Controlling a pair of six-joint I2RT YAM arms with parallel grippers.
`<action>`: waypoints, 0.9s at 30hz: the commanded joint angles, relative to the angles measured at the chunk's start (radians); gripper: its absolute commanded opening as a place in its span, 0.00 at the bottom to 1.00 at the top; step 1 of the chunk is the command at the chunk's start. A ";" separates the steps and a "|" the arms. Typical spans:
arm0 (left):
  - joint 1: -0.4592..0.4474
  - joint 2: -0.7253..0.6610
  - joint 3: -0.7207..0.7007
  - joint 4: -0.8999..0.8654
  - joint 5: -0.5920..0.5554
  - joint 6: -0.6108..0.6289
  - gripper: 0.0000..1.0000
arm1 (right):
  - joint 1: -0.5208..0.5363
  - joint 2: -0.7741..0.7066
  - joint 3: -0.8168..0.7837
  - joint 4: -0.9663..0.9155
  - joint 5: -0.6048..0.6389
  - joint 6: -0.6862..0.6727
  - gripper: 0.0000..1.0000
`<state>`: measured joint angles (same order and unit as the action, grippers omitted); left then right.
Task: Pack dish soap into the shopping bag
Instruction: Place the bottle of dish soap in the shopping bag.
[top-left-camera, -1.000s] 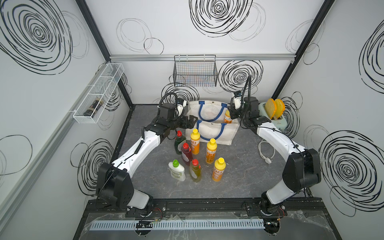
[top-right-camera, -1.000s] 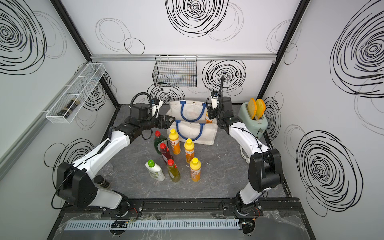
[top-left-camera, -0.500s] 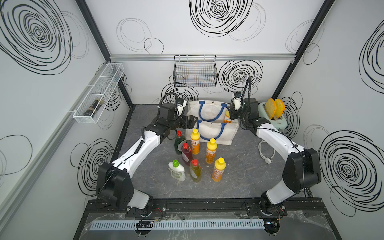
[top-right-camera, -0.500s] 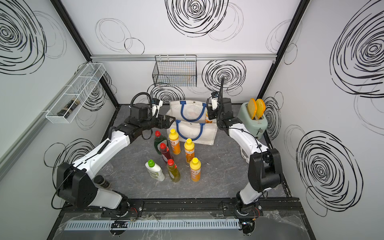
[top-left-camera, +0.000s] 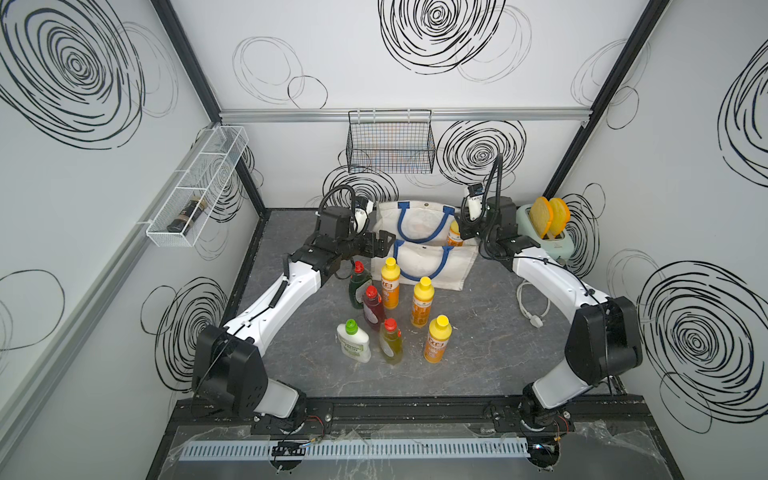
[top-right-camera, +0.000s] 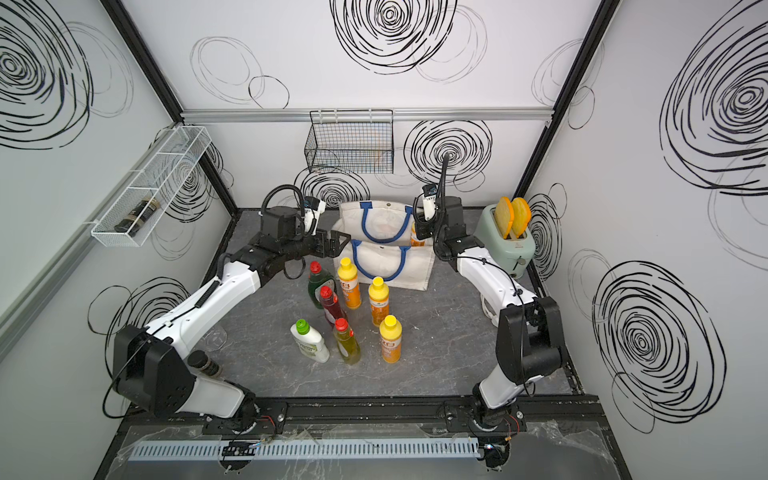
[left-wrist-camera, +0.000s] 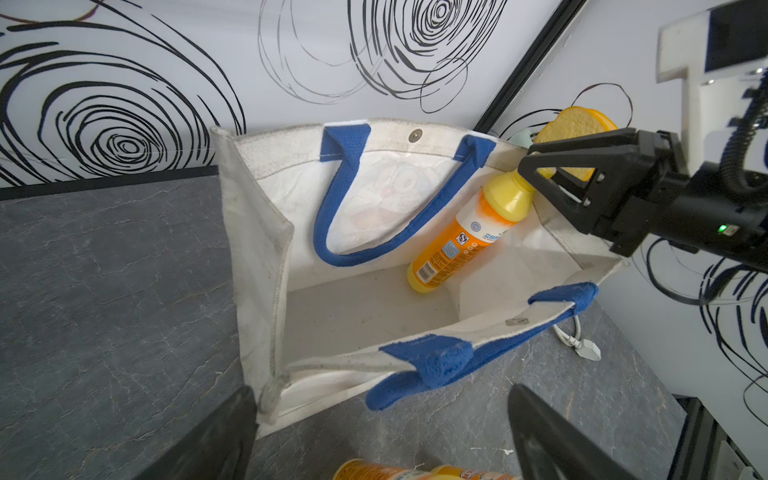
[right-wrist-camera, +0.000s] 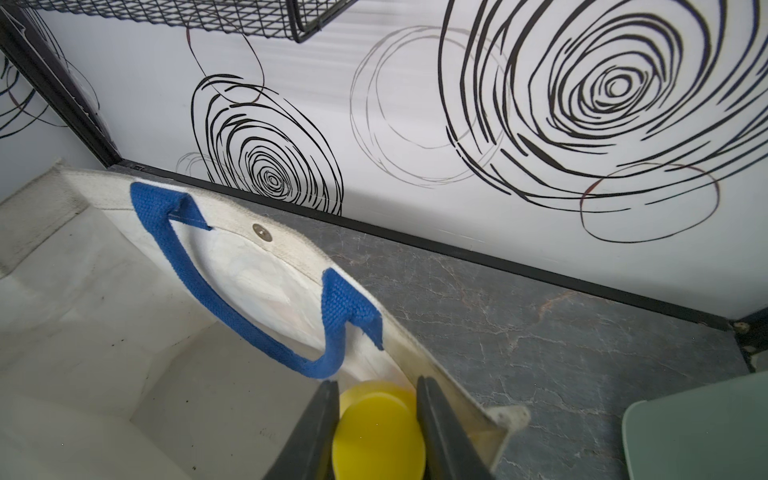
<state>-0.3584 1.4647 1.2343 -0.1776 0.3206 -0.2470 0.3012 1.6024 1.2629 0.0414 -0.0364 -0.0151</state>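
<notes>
Seven bottles (top-left-camera: 423, 303) front the bag (top-left-camera: 459, 272); left claw (top-left-camera: 388, 244) wide, right claw (right-wrist-camera: 377, 390) astride bagged bottle (left-wrist-camera: 457, 241), grip unclear.

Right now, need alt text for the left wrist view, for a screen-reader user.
An orange dish soap bottle leans inside the open off-white shopping bag, with the right gripper at its yellow cap; a grip cannot be confirmed. The left gripper, jaws wide apart, hangs over the grey table beside the bag.

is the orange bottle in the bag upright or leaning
Leaning: bottle base on the bag floor, cap tipped toward a side wall.
</notes>
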 joint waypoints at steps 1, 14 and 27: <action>-0.005 -0.016 0.008 0.032 0.006 0.009 0.96 | 0.004 -0.046 -0.009 0.073 0.029 -0.003 0.44; -0.005 -0.014 0.008 0.035 0.008 0.008 0.96 | 0.007 -0.058 -0.019 0.059 0.040 -0.011 0.50; -0.004 -0.014 0.008 0.035 0.012 0.007 0.96 | 0.015 -0.080 -0.010 0.030 0.045 -0.023 0.53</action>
<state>-0.3584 1.4647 1.2343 -0.1776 0.3214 -0.2474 0.3077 1.5616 1.2518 0.0780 -0.0002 -0.0273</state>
